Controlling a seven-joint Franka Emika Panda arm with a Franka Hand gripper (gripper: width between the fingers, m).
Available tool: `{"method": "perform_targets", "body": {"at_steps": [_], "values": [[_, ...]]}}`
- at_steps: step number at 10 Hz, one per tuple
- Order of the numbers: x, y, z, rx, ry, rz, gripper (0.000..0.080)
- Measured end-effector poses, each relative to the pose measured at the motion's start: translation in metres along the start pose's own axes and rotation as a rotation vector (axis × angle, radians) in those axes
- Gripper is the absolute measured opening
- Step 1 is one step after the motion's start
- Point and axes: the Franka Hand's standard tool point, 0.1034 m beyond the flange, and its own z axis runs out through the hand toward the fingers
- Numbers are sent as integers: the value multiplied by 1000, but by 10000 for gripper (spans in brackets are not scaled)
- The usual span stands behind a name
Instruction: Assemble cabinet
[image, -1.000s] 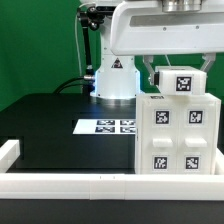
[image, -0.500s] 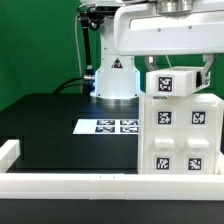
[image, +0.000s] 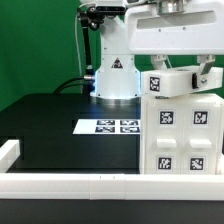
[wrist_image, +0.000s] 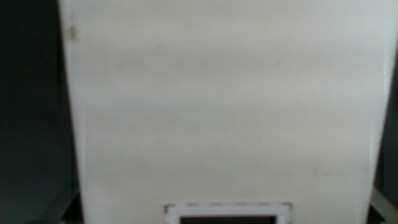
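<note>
White block (image: 176, 86) turned askew, clamped both sides in my hand (image: 179, 75), just atop cabinet (image: 180, 140) at exterior view's right on black counter (image: 60, 130). I straighten it first, then lower slowly, edges square with cabinet top.

Glossy white arm (image: 172, 38), black triangle logo on base (image: 113, 82).

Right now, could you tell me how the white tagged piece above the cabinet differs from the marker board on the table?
The top piece sits askew over the cabinet; the marker board lies flat on the table. The top piece shows one tag; the marker board, several. The top piece looks blocky; the marker board, thin. Both are white with black square tags.
</note>
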Motion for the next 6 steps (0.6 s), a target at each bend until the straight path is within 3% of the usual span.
{"method": "perform_targets", "body": {"at_steps": [2,4,6], "values": [[-1,0,1,12,-5,237,535],[0,0,2,46,-9,445,535],[0,0,2,46,-9,434,578]]}}
